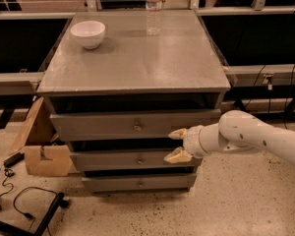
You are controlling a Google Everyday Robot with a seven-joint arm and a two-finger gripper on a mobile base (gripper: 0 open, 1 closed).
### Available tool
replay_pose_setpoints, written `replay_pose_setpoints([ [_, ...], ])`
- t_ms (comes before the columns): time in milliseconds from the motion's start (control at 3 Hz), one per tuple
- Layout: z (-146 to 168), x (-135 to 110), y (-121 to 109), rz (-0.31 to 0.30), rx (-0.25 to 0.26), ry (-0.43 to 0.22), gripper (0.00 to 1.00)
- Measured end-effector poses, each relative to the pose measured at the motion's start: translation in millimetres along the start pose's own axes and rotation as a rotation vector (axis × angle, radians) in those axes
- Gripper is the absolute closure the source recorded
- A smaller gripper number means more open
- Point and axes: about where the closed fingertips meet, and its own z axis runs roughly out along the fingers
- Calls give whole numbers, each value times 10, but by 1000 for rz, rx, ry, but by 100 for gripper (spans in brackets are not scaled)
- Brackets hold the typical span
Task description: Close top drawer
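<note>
The top drawer [108, 125] stands pulled out from under the near edge of the grey tabletop [137, 68], a dark gap showing above its long front panel, so the closing is not yet done. The robot's gripper [178, 144] sits below the tabletop's near right corner, right of the drawer's small round knob [137, 127]. Its two pale fingers [178, 133] are spread apart and hold nothing. The upper finger lies against the lower right of the drawer's front and the lower one reaches over the middle drawer [118, 160]; whether either is pressing cannot be told. By the look of it, the whole inward push remains. A white bowl [88, 33] rests near the far left corner, and a water bottle [154, 9] stands at the far edge, right of middle.
</note>
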Motion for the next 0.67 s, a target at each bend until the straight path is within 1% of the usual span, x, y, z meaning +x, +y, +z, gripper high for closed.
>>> replay_pose_setpoints([
  [333, -121, -135, 267, -48, -51, 61, 66],
  [667, -371, -247, 748, -103, -153, 197, 89],
])
